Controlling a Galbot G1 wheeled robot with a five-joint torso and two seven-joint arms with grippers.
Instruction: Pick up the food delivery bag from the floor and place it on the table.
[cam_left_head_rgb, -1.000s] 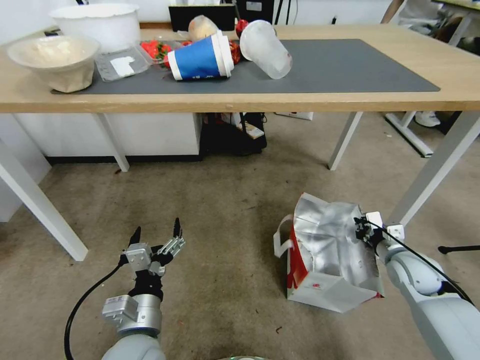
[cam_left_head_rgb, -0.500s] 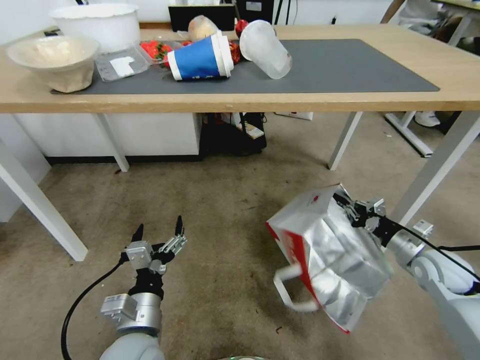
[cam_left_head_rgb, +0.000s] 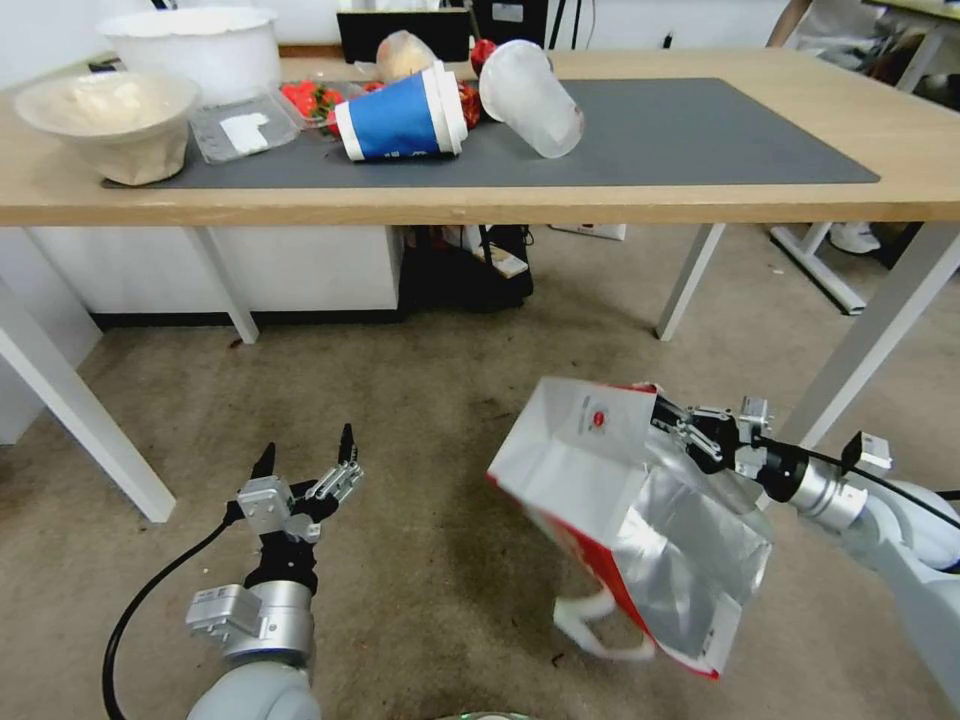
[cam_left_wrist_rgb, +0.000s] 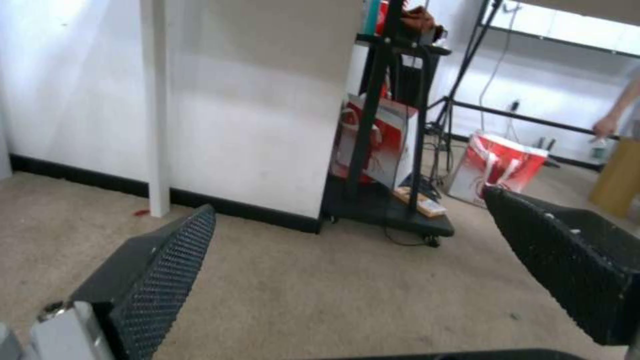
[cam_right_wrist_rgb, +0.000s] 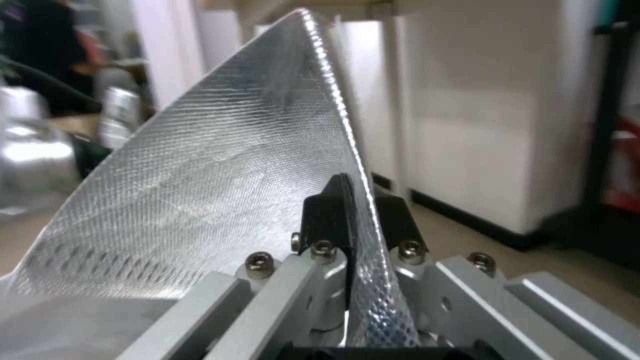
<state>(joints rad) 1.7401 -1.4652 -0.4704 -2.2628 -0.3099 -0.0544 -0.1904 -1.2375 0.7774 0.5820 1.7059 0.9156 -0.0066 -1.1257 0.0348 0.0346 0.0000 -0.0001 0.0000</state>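
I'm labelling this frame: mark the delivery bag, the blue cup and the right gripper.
delivery bag (cam_left_head_rgb: 570, 450): head view, white outer panel.
blue cup (cam_left_head_rgb: 400, 115): head view, blue side wall.
right gripper (cam_left_head_rgb: 672, 425): head view, fingertips pinching the bag's edge.

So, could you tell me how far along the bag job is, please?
Done: the right gripper is shut on the bag's foil edge, and the bag is tilted up off the floor. In hand: the lift. Left: getting it onto the table. The left gripper is open, low over the floor.

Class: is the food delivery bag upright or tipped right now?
Tipped. The food delivery bag hangs from the right gripper, shut on its foil edge, with its handle dangling below.
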